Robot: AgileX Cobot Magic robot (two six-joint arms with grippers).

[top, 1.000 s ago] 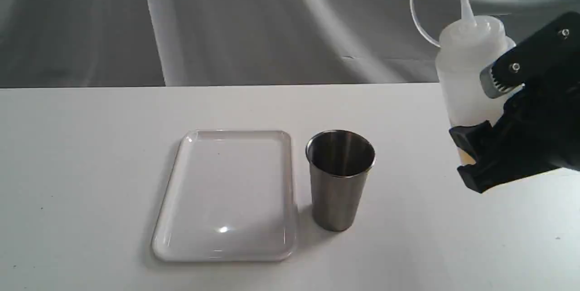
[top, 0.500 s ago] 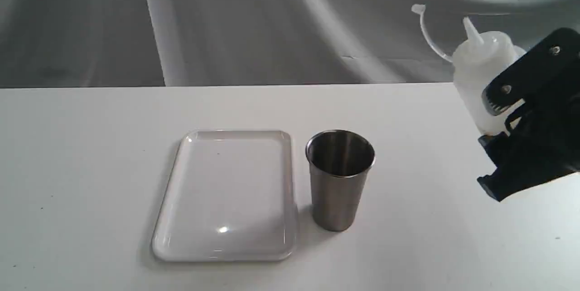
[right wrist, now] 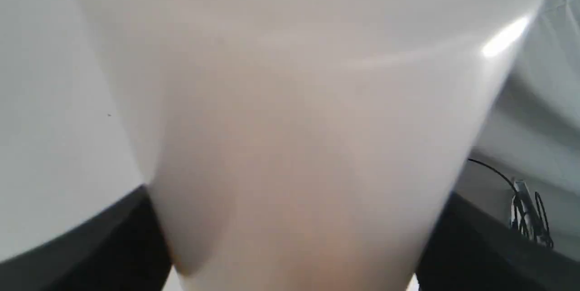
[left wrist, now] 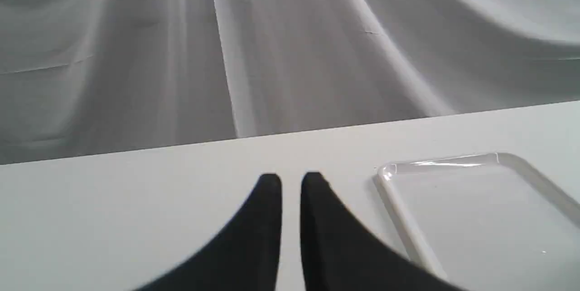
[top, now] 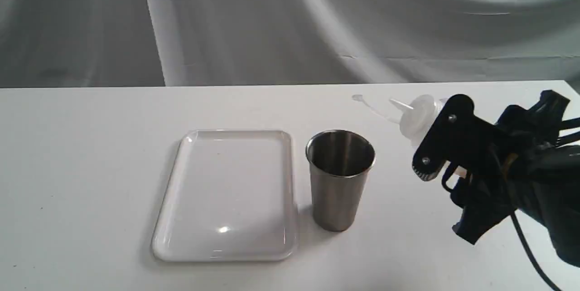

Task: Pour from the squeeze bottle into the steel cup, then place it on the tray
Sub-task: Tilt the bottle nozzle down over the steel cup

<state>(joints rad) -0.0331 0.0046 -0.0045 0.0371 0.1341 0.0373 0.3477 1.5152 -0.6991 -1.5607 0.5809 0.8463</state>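
Exterior view: the task is in its early part. The bottle (top: 419, 114) is off the surface (top: 90, 168) and pinched in the right claw (top: 446, 191), tipped over almost level with its nozzle aimed at the cup (top: 340, 177). The nozzle tip sits beside the cup's rim on the right and a little higher, apart from it and not over the mouth. No stream shows, and the cup's inside is too dark to say whether anything is in it (so I judge the pour not yet begun, or barely). The tray (top: 235, 132) lies just beside the cup on the other side, with nothing on it, so the setting-down is all left to do. The claw grips the bottle's body, and only the shoulder, nozzle and cap strap stick out past it toward the cup.

Left wrist view: the left claw (left wrist: 291, 182) is pressed nearly together, a thin slit between its tips and nothing in it. It is over bare surface, with a corner of the tray near it and neither bottle nor cup in sight.

Right wrist view: the bottle's pale wall fills the frame, warmer in tint toward the claw, with the black fingers (right wrist: 90, 245) clamped on either side of it.
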